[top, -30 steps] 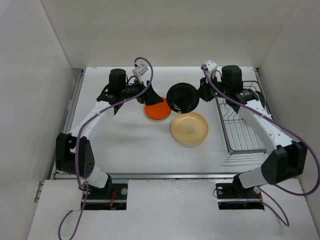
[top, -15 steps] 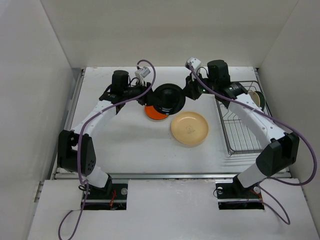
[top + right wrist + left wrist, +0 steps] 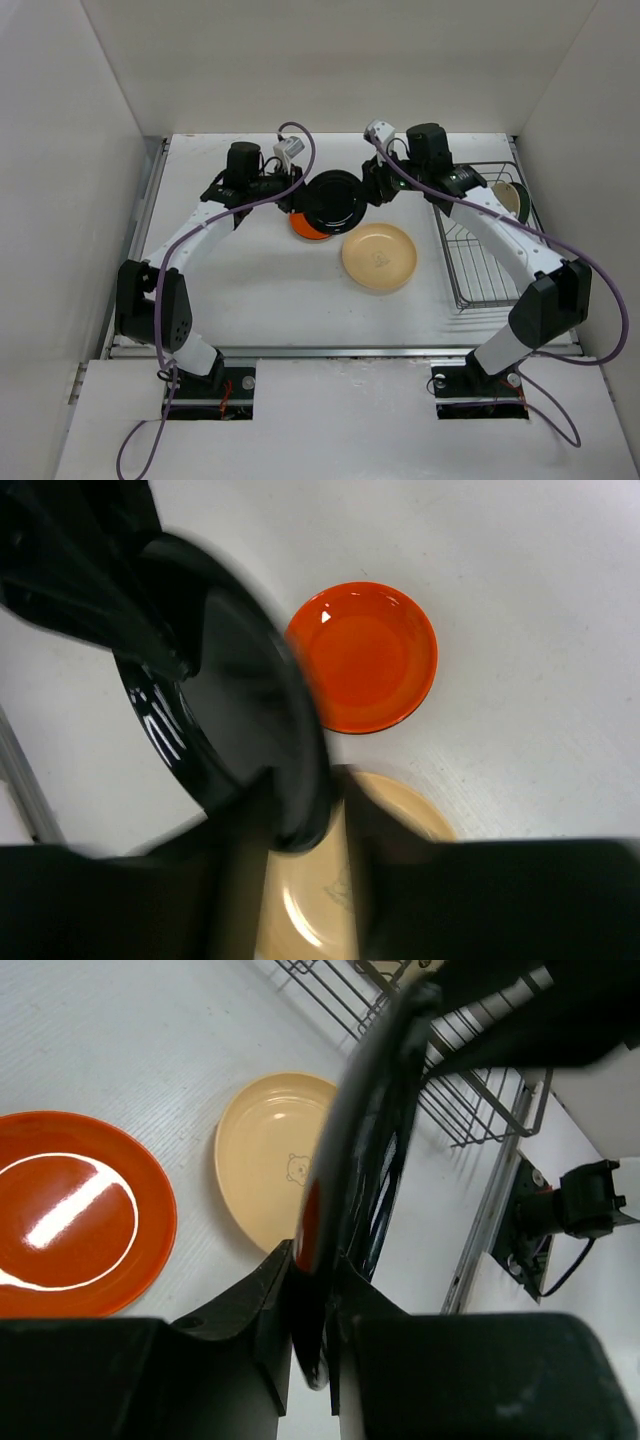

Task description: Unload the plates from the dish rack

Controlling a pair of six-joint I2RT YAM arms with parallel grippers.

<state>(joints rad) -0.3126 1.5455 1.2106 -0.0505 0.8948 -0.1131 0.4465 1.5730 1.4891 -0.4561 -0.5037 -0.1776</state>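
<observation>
While the left end effector [image 3: 303, 193] is clamping tight and right end effector [image 3: 371, 190] is opening on opposite rims of the dark plate [image 3: 335, 200], hanging over the orange plate [image 3: 303, 230], one letting go too soon is risking a drop and chipping. No writing is showing legibly.

A white table [image 3: 250, 290] — boxed in by plain white walls [image 3: 340, 70] on three sides.
</observation>
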